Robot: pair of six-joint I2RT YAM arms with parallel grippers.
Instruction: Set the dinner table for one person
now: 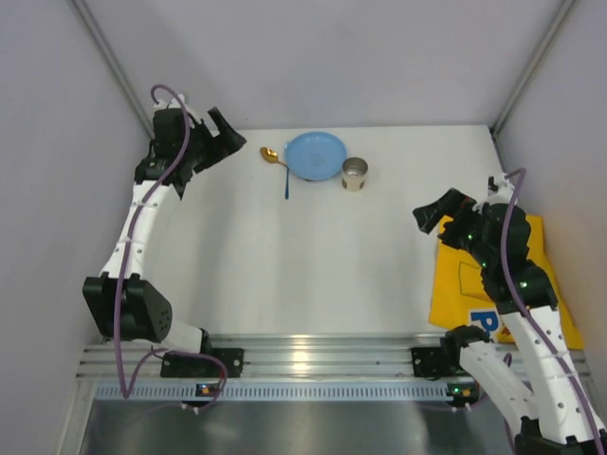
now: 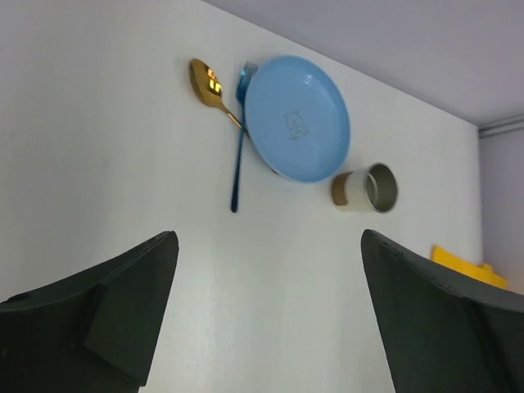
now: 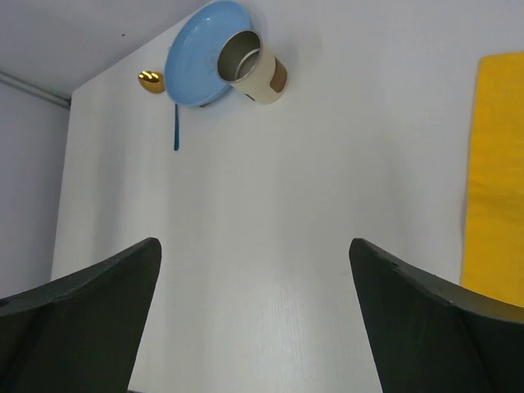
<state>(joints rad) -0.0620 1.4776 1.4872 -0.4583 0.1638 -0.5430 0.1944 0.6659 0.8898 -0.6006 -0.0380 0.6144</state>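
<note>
The white dinner table (image 1: pixel 313 256) carries a blue plate (image 1: pixel 316 155) at its far middle, also in the left wrist view (image 2: pixel 296 118) and the right wrist view (image 3: pixel 196 57). A gold spoon (image 1: pixel 270 154) (image 2: pixel 209 86) (image 3: pixel 151 79) and a blue fork (image 1: pixel 286 180) (image 2: pixel 238 147) lie left of the plate. A metal-lined cup (image 1: pixel 355 174) (image 2: pixel 366 189) (image 3: pixel 252 61) stands right of it. My left gripper (image 1: pixel 226 135) (image 2: pixel 270 246) is open and empty at the far left. My right gripper (image 1: pixel 434 218) (image 3: pixel 254 250) is open and empty at the right.
A yellow printed placemat (image 1: pixel 493 284) (image 3: pixel 495 172) lies at the table's right edge, partly under the right arm; a corner shows in the left wrist view (image 2: pixel 467 266). Grey walls stand on three sides. Silver rails (image 1: pixel 313 365) run along the near edge.
</note>
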